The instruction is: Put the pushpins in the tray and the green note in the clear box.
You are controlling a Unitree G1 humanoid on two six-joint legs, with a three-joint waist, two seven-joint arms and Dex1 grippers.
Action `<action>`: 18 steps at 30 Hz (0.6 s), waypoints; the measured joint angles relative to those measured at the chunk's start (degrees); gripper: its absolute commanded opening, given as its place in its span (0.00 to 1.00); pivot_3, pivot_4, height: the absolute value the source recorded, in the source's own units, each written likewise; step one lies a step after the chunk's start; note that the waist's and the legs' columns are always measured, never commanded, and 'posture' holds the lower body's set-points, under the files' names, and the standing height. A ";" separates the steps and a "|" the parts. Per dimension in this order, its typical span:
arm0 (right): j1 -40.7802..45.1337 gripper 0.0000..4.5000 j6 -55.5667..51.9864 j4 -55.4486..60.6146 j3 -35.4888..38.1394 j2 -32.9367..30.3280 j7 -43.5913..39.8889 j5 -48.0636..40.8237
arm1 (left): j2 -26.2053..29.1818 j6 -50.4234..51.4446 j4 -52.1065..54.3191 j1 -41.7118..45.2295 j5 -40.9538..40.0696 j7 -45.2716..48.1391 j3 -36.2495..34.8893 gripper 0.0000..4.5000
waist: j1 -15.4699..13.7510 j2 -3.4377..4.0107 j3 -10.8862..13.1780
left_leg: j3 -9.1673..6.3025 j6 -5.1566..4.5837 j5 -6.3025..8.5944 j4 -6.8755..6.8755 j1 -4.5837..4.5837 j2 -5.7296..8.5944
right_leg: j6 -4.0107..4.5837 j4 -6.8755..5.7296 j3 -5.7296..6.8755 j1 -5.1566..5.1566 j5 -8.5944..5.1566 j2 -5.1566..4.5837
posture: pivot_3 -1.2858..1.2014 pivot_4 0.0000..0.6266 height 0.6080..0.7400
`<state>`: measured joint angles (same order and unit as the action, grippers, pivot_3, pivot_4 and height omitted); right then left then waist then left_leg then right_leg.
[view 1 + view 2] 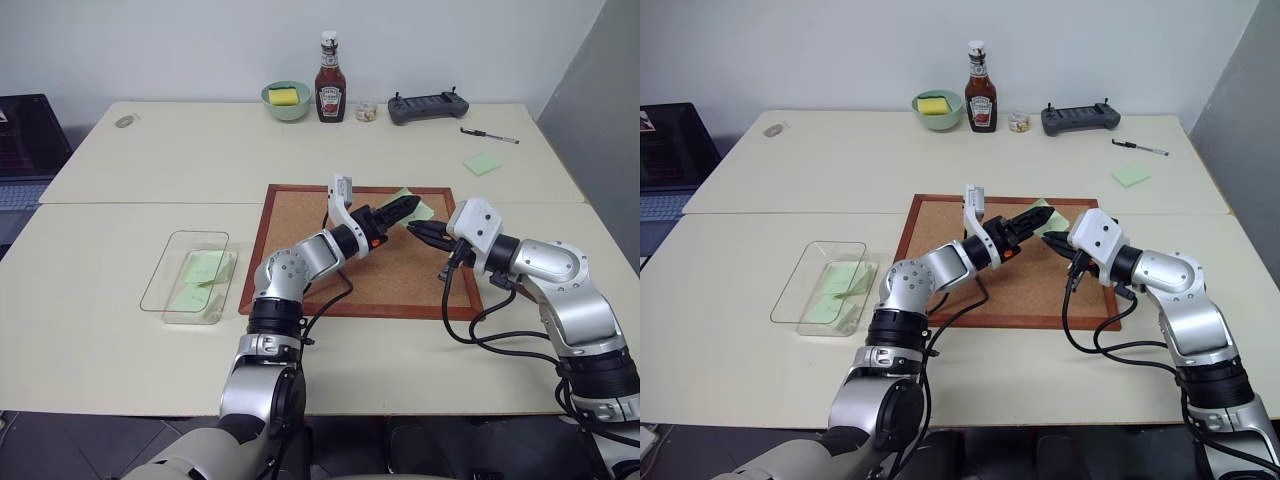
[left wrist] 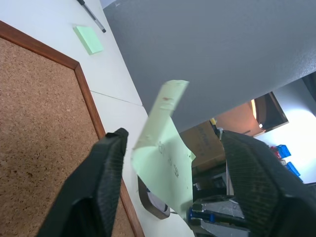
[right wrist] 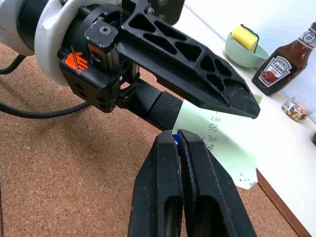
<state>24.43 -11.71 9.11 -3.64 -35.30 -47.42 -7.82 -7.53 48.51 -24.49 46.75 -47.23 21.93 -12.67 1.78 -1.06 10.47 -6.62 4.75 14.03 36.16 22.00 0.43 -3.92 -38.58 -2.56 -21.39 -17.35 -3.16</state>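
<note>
A pale green note [image 3: 222, 143] with faint handwriting stands lifted above the corkboard [image 1: 300, 250], pinched in the clenched right gripper [image 3: 178, 136], the left gripper [image 2: 170, 163] straddling it with parted fingers, over a cream table [image 1: 150, 170] below a white wall.

We count 1 corkboard [image 1: 330, 250] at the centre of the frame and 1 clear box [image 1: 165, 290] at the lower left, with 2 green slips [image 1: 203, 272] inside it. 1 green note [image 1: 412, 208] hangs above the corkboard. Along the top we see 1 bowl [image 1: 286, 101], 1 ketchup bottle [image 1: 330, 92], 1 controller [image 1: 428, 106], 1 pen [image 1: 489, 135] and 1 sticky pad [image 1: 482, 163].
</note>
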 measured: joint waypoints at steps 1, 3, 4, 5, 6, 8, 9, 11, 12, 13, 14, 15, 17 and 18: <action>0.00 0.00 -0.01 0.09 -0.01 0.00 0.00 0.00 | 0.00 -0.24 -0.27 0.10 0.00 -0.01 0.03 0.47 | -0.01 0.00 0.00 | 0.00 0.00 0.00 0.00 0.00 0.00 | 0.00 0.00 0.00 0.00 0.00 0.00 | 0.52 0.24 1.00; 0.00 0.00 -0.01 0.16 -0.01 0.00 0.00 0.02 | 0.00 -0.45 -0.54 0.15 0.01 -0.01 0.34 0.39 | 0.00 0.00 0.00 | 0.00 0.00 0.00 0.00 0.00 0.00 | 0.00 0.00 0.00 0.00 0.00 0.00 | 0.52 0.24 1.00; 0.00 0.00 -0.01 0.17 -0.02 0.00 0.00 0.03 | 0.00 -0.46 -0.58 0.15 0.01 -0.01 0.65 0.36 | 0.00 0.00 0.00 | 0.00 0.00 0.00 0.00 0.00 0.00 | 0.00 0.00 0.00 0.00 0.00 0.00 | 0.52 0.24 1.00; 0.00 0.00 -0.01 0.17 -0.04 0.00 0.00 0.05 | 0.00 -0.46 -0.58 0.15 0.01 -0.01 0.96 0.32 | 0.00 0.00 0.00 | 0.00 0.00 0.00 0.00 0.00 0.00 | 0.00 0.00 0.00 0.00 0.00 0.00 | 0.52 0.24 1.00; 0.00 0.00 -0.01 0.17 -0.06 0.00 -0.01 0.08 | 0.00 -0.44 -0.58 0.15 0.00 -0.01 1.15 0.28 | 0.00 0.00 0.00 | 0.00 0.00 0.00 0.00 0.00 0.00 | 0.00 0.00 0.00 0.00 0.00 0.00 | 0.52 0.24 1.00; 0.00 0.00 -0.01 0.17 -0.17 0.00 0.00 0.12 | 0.00 -0.42 -0.58 0.15 -0.01 -0.01 1.20 0.19 | 0.00 0.00 0.00 | 0.00 0.00 0.00 0.00 0.00 0.00 | 0.00 0.00 0.00 0.00 0.00 0.00 | 0.52 0.24 1.00; 0.00 0.00 -0.01 0.17 -0.32 0.00 0.00 0.18 | 0.00 -0.40 -0.58 0.15 -0.03 -0.01 1.22 0.15 | 0.01 0.00 0.00 | 0.00 0.00 0.00 0.00 0.00 0.00 | 0.00 0.00 0.00 0.00 0.00 0.00 | 0.52 0.24 1.00; 0.00 0.00 0.00 0.17 -0.56 0.00 0.00 0.30 | 0.00 -0.39 -0.57 0.15 -0.07 -0.03 1.24 0.05 | 0.00 0.00 0.00 | 0.00 0.00 0.00 0.00 0.00 0.00 | 0.00 0.00 0.00 0.00 0.00 0.00 | 0.52 0.24 1.00; 0.00 0.00 0.01 0.17 -0.70 0.00 0.00 0.38 | 0.00 -0.40 -0.57 0.15 -0.07 -0.06 1.24 0.02 | 0.00 0.00 0.00 | 0.00 0.00 0.00 0.00 0.00 0.00 | 0.00 0.00 0.00 0.00 0.00 0.00 | 0.52 0.24 1.00; 0.00 0.00 0.02 0.17 -0.80 0.00 0.00 0.42 | 0.00 -0.46 -0.57 0.15 -0.07 -0.13 1.29 0.01 | 0.00 0.00 0.00 | 0.00 0.00 0.00 0.00 0.00 0.00 | 0.00 0.00 0.00 0.00 0.00 0.00 | 0.52 0.24 1.00; 0.00 0.00 0.02 0.17 -0.88 0.01 0.02 0.46 | 0.00 -0.53 -0.57 0.15 -0.06 -0.21 1.36 0.01 | 0.00 0.00 0.00 | 0.00 0.00 0.00 0.00 0.00 0.00 | 0.00 0.00 0.00 0.00 0.00 0.00 | 0.52 0.24 1.00; 0.00 0.00 0.03 0.17 -0.91 0.02 0.04 0.50 | 0.00 -0.62 -0.57 0.15 -0.06 -0.30 1.51 0.01 | 0.00 0.00 0.00 | 0.00 0.00 0.00 0.00 0.00 0.00 | 0.00 0.00 0.00 0.00 0.00 0.00 | 0.52 0.24 1.00; 0.00 0.00 0.07 0.17 -0.95 0.06 0.08 0.64 | 0.00 -0.78 -0.57 0.15 -0.06 -0.47 1.76 0.01 | 0.00 0.00 0.00 | 0.00 0.00 0.00 0.00 0.00 0.00 | 0.00 0.00 0.00 0.00 0.00 0.00 | 0.52 0.24 1.00; 0.00 0.00 0.10 0.17 -0.96 0.08 0.10 0.77 | 0.00 -0.85 -0.57 0.15 -0.06 -0.54 1.84 0.01 | 0.00 0.00 0.00 | 0.00 0.00 0.00 0.00 0.00 0.00 | 0.00 0.00 0.00 0.00 0.00 0.00 | 0.52 0.24 1.00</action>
<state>24.44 -11.61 9.27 -4.59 -35.21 -47.32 -7.04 -7.53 47.66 -25.06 46.90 -47.30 21.39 -10.83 1.79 -1.06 10.47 -6.62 4.76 14.03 36.16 22.01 0.43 -3.92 -38.57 -2.56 -21.40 -17.35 -3.16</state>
